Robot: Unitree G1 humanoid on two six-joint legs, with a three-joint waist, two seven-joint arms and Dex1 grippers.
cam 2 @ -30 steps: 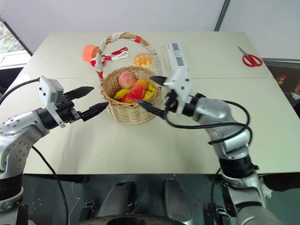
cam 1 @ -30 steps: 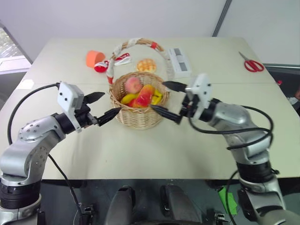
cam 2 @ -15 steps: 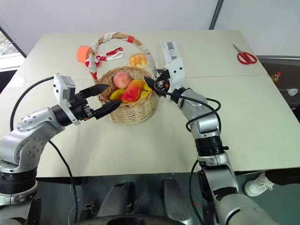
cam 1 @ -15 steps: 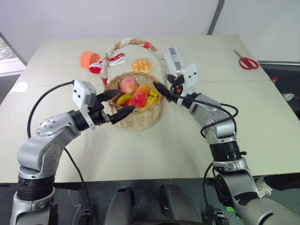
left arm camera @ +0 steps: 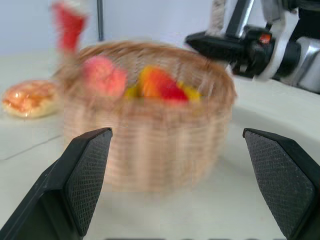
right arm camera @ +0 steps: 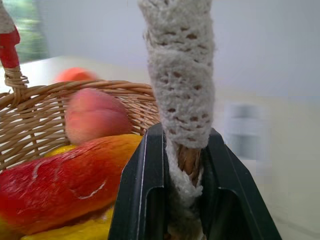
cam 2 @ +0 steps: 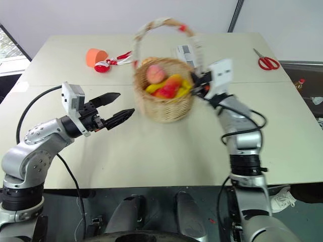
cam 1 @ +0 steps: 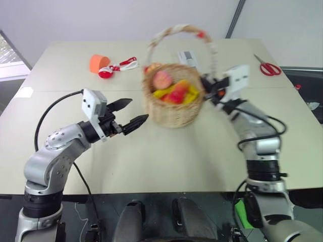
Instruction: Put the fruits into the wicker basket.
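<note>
The wicker basket stands mid-table, blurred by motion, its cloth-wrapped handle arching above it. The fruits lie inside: a pink peach, a red-orange mango and a yellow banana. My right gripper is at the basket's right rim, shut on the foot of the handle, which sits between its two black fingers. My left gripper hovers to the left of the basket, open and holding nothing; the basket stands ahead of it, beyond its fingertips.
An orange cup and a red-and-white item lie at the back left. A bread bun sits behind the basket. A white power strip is at the back centre and red scissors at the back right.
My right gripper has closed on the foot of the handle and swung to the right, and the basket has shifted right with it. The left gripper stays open, almost unmoved.
</note>
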